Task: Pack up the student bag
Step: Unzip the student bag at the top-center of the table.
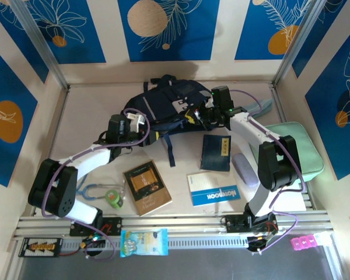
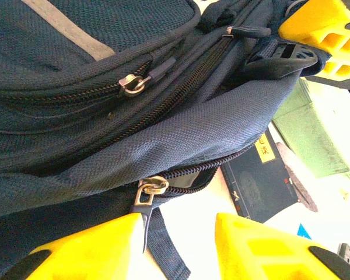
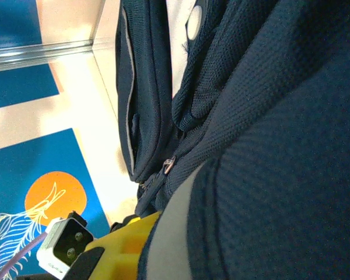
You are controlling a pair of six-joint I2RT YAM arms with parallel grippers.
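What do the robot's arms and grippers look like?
The left arm and right arm have white links, black joints and purple cables. The left gripper and right gripper have blocky yellow fingers; small green lights glow on the right wrist.

Enclosure walls: blue panels with white leaf line-drawings and orange and beige discs, cream borders between panels. Aluminium posts stand at both far corners. Table top pale beige, matte. Slotted aluminium rail runs along near edge. Lighting even and diffuse; shadows soft.

left jaws parted, right jaws closed
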